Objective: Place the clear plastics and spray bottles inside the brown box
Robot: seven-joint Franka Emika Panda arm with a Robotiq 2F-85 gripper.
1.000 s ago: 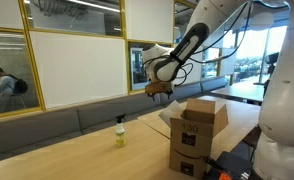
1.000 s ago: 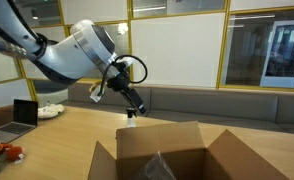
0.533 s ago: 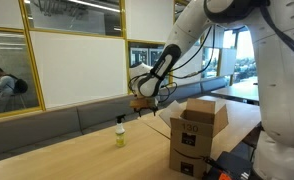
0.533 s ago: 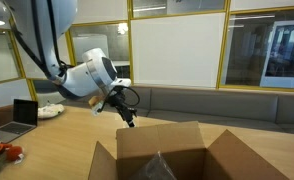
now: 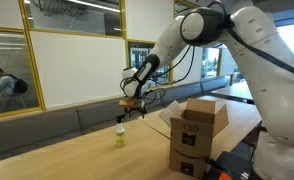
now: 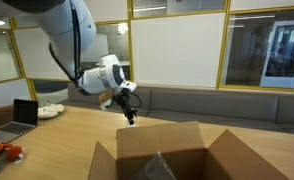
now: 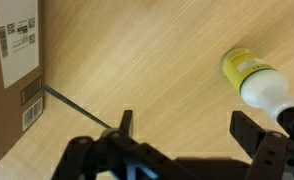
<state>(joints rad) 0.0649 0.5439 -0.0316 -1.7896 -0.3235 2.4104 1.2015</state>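
The gripper (image 5: 133,106) hangs over the table (image 5: 77,150), pointing down, with its jaws spread wide and nothing between them. In the wrist view the two dark fingers (image 7: 124,123) stand well apart over bare wood.

The spray bottle (image 5: 119,133) stands upright on the table, left of the brown box (image 5: 197,135) and well apart from it. It holds yellowish liquid. The gripper sits just above it and slightly to its right. In the wrist view the spray bottle (image 7: 253,76) shows at the right, close to one finger but outside the gap between the two.

The brown box stands on the near right part of the table with its top flaps open. A small dark mark shows on its side. In the wrist view its wall (image 7: 12,50) fills the left edge, with printed labels on it. In an exterior view the open box (image 6: 202,150) is nearest the camera, and something pale and crinkled, the clear plastic (image 6: 163,164), shows inside it, though not sharply.

The arm (image 5: 187,30) reaches in from the right. A grey bench (image 5: 47,125) runs along the far side of the table. A laptop (image 6: 25,113) sits at the far left.
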